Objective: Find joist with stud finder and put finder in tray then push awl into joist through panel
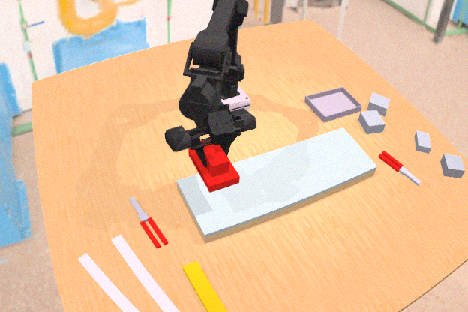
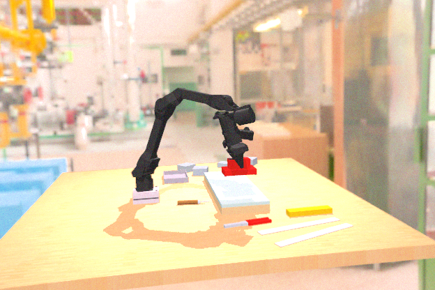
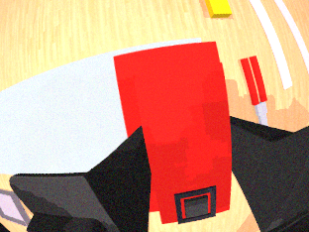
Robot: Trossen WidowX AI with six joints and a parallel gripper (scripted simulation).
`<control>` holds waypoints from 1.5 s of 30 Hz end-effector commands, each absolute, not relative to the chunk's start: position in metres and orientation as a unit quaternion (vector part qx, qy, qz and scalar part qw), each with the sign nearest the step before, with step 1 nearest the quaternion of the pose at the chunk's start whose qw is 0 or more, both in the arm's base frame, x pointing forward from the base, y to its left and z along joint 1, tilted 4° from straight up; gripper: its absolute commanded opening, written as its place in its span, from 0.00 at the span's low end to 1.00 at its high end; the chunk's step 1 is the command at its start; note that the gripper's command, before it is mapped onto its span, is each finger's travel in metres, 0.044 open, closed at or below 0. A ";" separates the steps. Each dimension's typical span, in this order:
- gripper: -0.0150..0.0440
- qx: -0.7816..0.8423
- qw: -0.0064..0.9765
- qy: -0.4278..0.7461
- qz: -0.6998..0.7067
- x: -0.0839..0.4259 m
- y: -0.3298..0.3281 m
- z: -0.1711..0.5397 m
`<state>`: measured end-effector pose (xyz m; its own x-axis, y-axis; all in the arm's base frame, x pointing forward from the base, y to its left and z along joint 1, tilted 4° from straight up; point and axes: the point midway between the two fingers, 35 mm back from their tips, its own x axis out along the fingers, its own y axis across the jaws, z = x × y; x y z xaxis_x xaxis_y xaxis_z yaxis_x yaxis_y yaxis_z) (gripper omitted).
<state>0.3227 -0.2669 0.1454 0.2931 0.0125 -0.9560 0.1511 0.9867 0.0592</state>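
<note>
The red stud finder [image 1: 219, 166] [image 2: 239, 171] [image 3: 183, 99] is held above one end of the pale floor panel [image 1: 321, 157] [image 2: 240, 186] [image 3: 59, 114], raised clear of it. My gripper [image 1: 216, 155] [image 2: 240, 165] [image 3: 180, 126] is shut on its raised block. Its small dark screen with a red outline [image 3: 196, 205] shows in the wrist view; I see no lit signal. The awl [image 2: 187, 202], with a brown handle, lies on the table near the arm's base; the arm hides it in the top view. The shallow tray [image 1: 342, 113] [image 2: 176, 180] is empty. The joist is hidden.
Several grey blocks [image 1: 371, 122] [image 2: 200, 170] lie near the tray. Red-handled tools lie beyond both panel ends, one at the right [image 1: 396, 166] and one at the left [image 1: 150, 234] [image 2: 258, 222]. A yellow bar [image 1: 204, 286] [image 2: 309, 211] and two white strips [image 2: 298, 226] lie near them.
</note>
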 end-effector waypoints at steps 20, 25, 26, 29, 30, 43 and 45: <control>0.25 -0.046 0.805 0.584 0.096 0.385 -0.123 0.154; 0.25 -0.071 0.801 0.580 0.128 0.391 -0.089 0.154; 0.25 -0.076 0.801 0.579 0.134 0.392 -0.082 0.154; 0.25 -0.090 0.798 0.576 0.153 0.393 -0.061 0.155; 0.25 -0.095 0.797 0.575 0.160 0.394 -0.054 0.155; 0.25 -0.158 0.779 0.556 0.242 0.386 0.036 0.155; 0.25 -0.167 0.776 0.553 0.254 0.383 0.049 0.156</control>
